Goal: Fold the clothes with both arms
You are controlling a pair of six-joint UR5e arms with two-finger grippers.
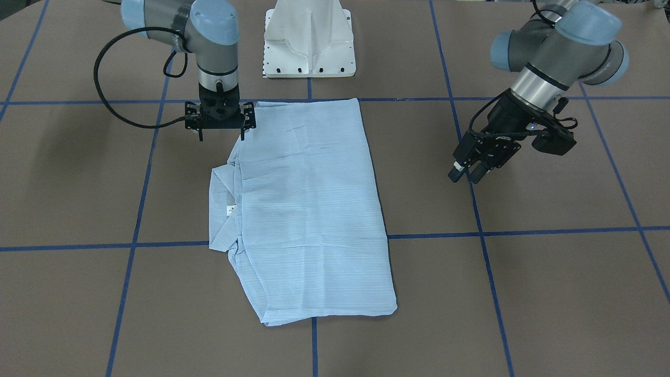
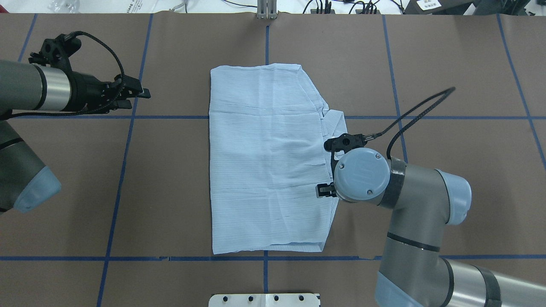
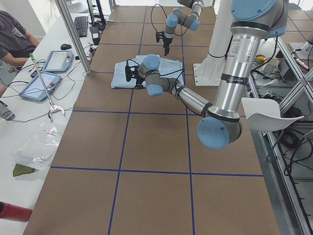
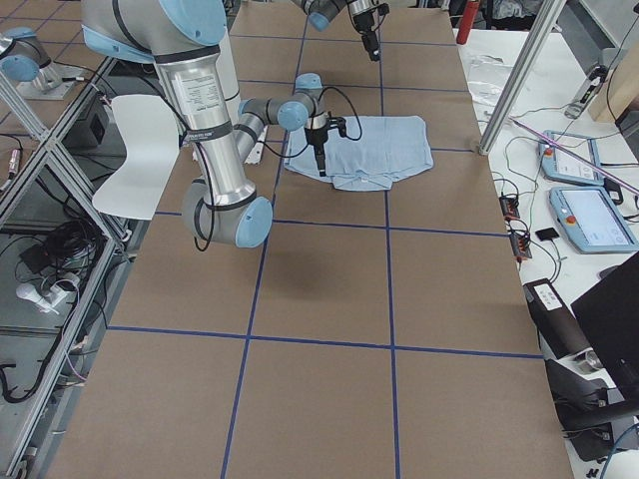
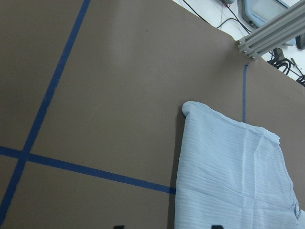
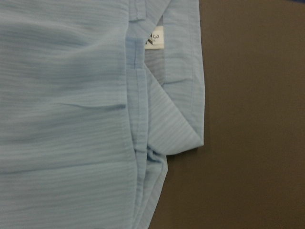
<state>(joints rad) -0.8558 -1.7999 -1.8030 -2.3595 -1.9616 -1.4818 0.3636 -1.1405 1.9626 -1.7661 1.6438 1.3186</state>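
While the pale-blue shirt [image 2: 264, 162] lies folded into a rough rectangle at the middle of the brown table [image 2: 448, 85], the right gripper [image 1: 221, 137] hangs over its collar-side edge, toward the end nearer the robot's base. Its 2 fingers are spread wide and hold nothing; whether they touch the cloth cannot be told. The rectangle's long axis runs straight away from the robot, and the collar [image 1: 222, 209] with its small tag [image 6: 157, 38] pokes out along the long edge on the robot's right. The right wrist camera looks directly down on that collar fold, so the fabric sits immediately below and inboard of this pincer. The left gripper [image 1: 465, 177] stands well apart from the opposite long edge, out over bare table, fingers seemingly a little parted and empty. Of the 2 arms, the right is plainly the nearer, and any next fold likely starts from its side, across the short axis.
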